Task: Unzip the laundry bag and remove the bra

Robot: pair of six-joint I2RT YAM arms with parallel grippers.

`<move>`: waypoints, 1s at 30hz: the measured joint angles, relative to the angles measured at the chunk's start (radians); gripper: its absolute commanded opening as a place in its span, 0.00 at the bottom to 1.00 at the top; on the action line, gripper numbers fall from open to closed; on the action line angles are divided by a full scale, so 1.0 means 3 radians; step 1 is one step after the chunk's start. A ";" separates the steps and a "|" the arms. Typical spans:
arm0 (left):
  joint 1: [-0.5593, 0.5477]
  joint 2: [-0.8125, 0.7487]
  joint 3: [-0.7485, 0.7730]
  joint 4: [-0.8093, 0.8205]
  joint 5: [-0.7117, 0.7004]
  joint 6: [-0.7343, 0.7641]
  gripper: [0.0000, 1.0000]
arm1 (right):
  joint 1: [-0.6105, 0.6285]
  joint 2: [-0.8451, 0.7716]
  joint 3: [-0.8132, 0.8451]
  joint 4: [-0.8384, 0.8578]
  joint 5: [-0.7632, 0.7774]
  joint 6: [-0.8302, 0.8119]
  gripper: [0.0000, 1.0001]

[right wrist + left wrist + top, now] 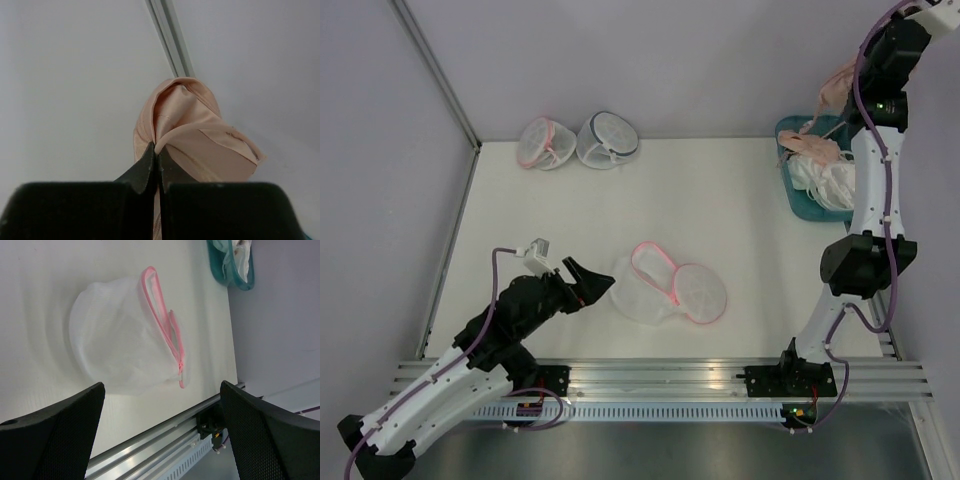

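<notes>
The laundry bag (668, 287) lies unzipped mid-table, its white mesh halves spread and the pink zipper rim showing; in the left wrist view the bag (120, 345) sits ahead of the fingers. My left gripper (592, 281) is open just left of the bag, touching nothing. High at the far right, my right gripper (896, 27) is shut on the pale peach bra (836, 88), which hangs above the teal bin. In the right wrist view the bra (192, 135) bunches out of the closed gripper (158, 156).
A teal bin (798, 196) at the back right holds more bras and white mesh. Two more mesh pouches, one pink-rimmed (542, 142) and one dark-trimmed (607, 140), stand at the back left. An aluminium rail (660, 375) runs along the near edge.
</notes>
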 measured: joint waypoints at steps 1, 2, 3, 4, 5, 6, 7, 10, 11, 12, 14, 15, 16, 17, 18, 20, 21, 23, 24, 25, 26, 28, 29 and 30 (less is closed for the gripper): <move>0.0000 0.0051 0.0022 -0.0010 -0.0008 0.0000 0.99 | -0.0029 0.0004 0.0000 0.0113 -0.0017 0.0020 0.00; 0.0000 0.0106 0.0039 -0.0011 -0.0009 0.0000 0.99 | -0.0057 0.0006 0.0003 0.0224 -0.0041 0.0046 0.00; 0.0000 0.0149 0.0053 -0.0014 -0.0009 0.0000 1.00 | -0.0086 0.0018 0.0019 0.0333 -0.0057 0.0070 0.01; 0.0000 0.0201 0.0071 -0.0015 -0.0010 0.0000 0.99 | -0.0122 0.0041 0.0057 0.0440 -0.0078 0.0100 0.00; 0.0000 0.0254 0.0089 -0.0015 -0.0010 0.0000 1.00 | -0.0159 0.0081 0.0140 0.0500 -0.0107 0.0128 0.00; 0.0000 0.0303 0.0103 -0.0014 -0.0013 0.0000 0.99 | -0.0196 0.0148 0.0264 0.0548 -0.0130 0.0156 0.00; 0.0000 0.0346 0.0112 -0.0013 -0.0018 0.0000 1.00 | -0.0225 0.0200 0.0357 0.0590 -0.0148 0.0173 0.00; 0.0000 0.0454 0.0126 -0.0006 -0.0034 0.0000 1.00 | -0.0303 0.0268 0.0422 0.0718 -0.0178 0.0229 0.00; 0.0000 0.0496 0.0127 -0.0004 -0.0034 -0.0001 1.00 | -0.0320 0.0268 0.0370 0.0760 -0.0183 0.0244 0.00; 0.0000 0.0530 0.0127 0.0001 -0.0034 0.0000 1.00 | -0.0336 0.0268 0.0308 0.0806 -0.0187 0.0261 0.00; 0.0000 0.0586 0.0127 0.0009 -0.0034 0.0000 1.00 | -0.0343 0.0278 0.0154 0.0862 -0.0207 0.0285 0.00; 0.0000 0.0608 0.0127 0.0013 -0.0034 0.0000 1.00 | -0.0343 0.0304 0.0090 0.0871 -0.0216 0.0303 0.00; 0.0000 0.0627 0.0127 0.0015 -0.0034 0.0000 1.00 | -0.0341 0.0346 0.0045 0.0880 -0.0239 0.0320 0.00; 0.0000 0.0640 0.0127 0.0015 -0.0034 0.0000 1.00 | -0.0341 0.0399 0.0006 0.0877 -0.0264 0.0336 0.00; 0.0000 0.0647 0.0127 0.0015 -0.0034 0.0000 0.99 | -0.0341 0.0488 -0.0020 0.0863 -0.0301 0.0357 0.00; 0.0000 0.0649 0.0127 0.0018 -0.0034 0.0000 1.00 | -0.0336 0.0633 -0.0043 0.0844 -0.0356 0.0385 0.00; 0.0000 0.0643 0.0127 0.0019 -0.0036 -0.0001 1.00 | -0.0334 0.0729 -0.0057 0.0825 -0.0394 0.0404 0.00; 0.0000 0.0635 0.0126 0.0019 -0.0034 -0.0001 0.99 | -0.0332 0.0930 -0.0062 0.0763 -0.0453 0.0437 0.01; 0.0000 0.0627 0.0126 0.0020 -0.0036 -0.0001 1.00 | -0.0332 0.1030 -0.0066 0.0716 -0.0488 0.0449 0.00; 0.0000 0.0618 0.0126 0.0020 -0.0036 -0.0001 0.99 | -0.0331 0.1125 -0.0067 0.0665 -0.0511 0.0462 0.01; 0.0000 0.0609 0.0123 0.0020 -0.0036 -0.0003 1.00 | -0.0331 0.1197 -0.0072 0.0619 -0.0534 0.0472 0.00; 0.0000 0.0584 0.0113 0.0032 -0.0036 -0.0003 1.00 | -0.0331 0.1367 -0.0089 0.0463 -0.0598 0.0510 0.01; 0.0000 0.0571 0.0106 0.0043 -0.0036 -0.0003 1.00 | -0.0331 0.1425 -0.0121 0.0383 -0.0635 0.0534 0.00; 0.0001 0.0561 0.0097 0.0052 -0.0036 -0.0004 1.00 | -0.0331 0.1465 -0.0156 0.0327 -0.0662 0.0557 0.00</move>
